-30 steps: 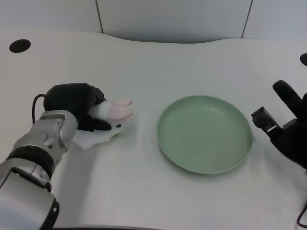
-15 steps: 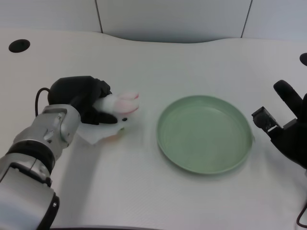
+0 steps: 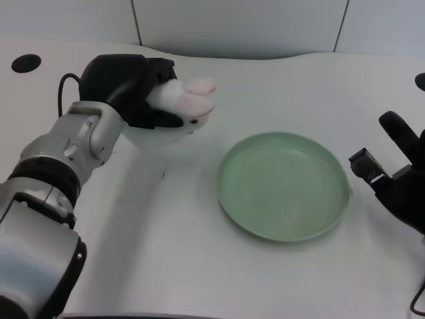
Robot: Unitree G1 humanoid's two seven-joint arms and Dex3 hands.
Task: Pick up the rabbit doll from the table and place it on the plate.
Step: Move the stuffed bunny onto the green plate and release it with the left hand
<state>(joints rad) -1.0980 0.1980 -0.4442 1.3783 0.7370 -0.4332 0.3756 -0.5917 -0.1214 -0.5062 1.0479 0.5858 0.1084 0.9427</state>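
My left hand (image 3: 129,86) grips the white rabbit doll (image 3: 179,106) and holds it up off the table, at the upper left of the head view. The doll's pink ears (image 3: 198,93) point right, toward the plate. Its white body hangs below my fingers. The green plate (image 3: 284,185) lies flat on the table to the right of centre, with nothing in it. The doll is left of the plate's near rim and above the bare table, not over the plate.
My right hand (image 3: 402,176) waits at the right edge, just beyond the plate. A dark round hole (image 3: 26,63) sits in the table at the far left, another at the far right edge (image 3: 420,81). A grey wall panel runs along the back.
My left hand has lifted the rabbit doll off the table and carried it up and to the right, closer to the plate. The plate and right hand have not moved.
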